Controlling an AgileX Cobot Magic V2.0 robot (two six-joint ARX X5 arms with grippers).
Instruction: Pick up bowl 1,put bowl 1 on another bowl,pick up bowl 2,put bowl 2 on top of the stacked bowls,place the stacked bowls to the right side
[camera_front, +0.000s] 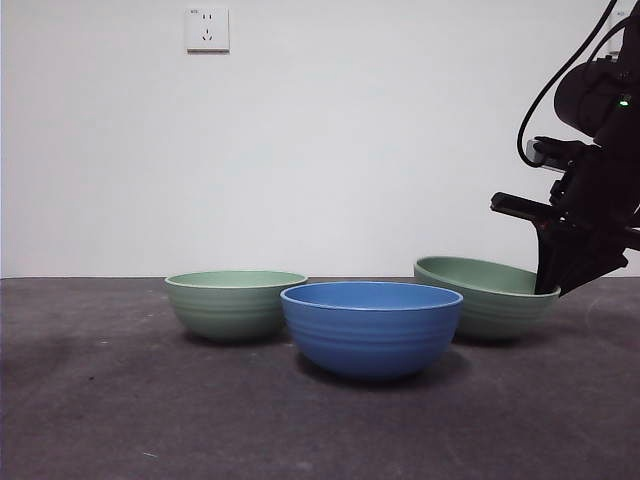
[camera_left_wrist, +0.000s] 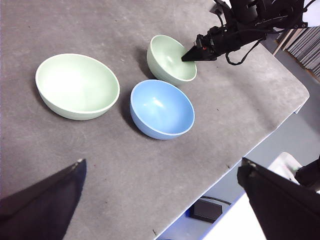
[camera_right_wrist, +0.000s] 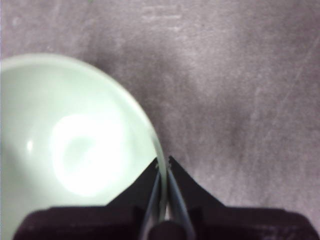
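The blue bowl (camera_front: 370, 330) (camera_left_wrist: 162, 109) stands upright at the front middle of the table. One pale green bowl (camera_front: 235, 300) (camera_left_wrist: 77, 86) rests behind it to the left. The other pale green bowl (camera_front: 480, 290) (camera_left_wrist: 170, 57) (camera_right_wrist: 75, 150) is behind it to the right, tilted, its left side raised. My right gripper (camera_front: 548, 285) (camera_left_wrist: 186, 58) (camera_right_wrist: 163, 162) is shut on that bowl's right rim, one jaw inside and one outside. My left gripper (camera_left_wrist: 162, 165) hangs high above the table, open and holding nothing.
The three bowls stand close together on the dark grey table (camera_front: 100, 400). The table's edge (camera_left_wrist: 270, 135) runs across the lower right in the left wrist view, with the floor beyond it. A wall socket (camera_front: 207, 29) sits on the white wall behind.
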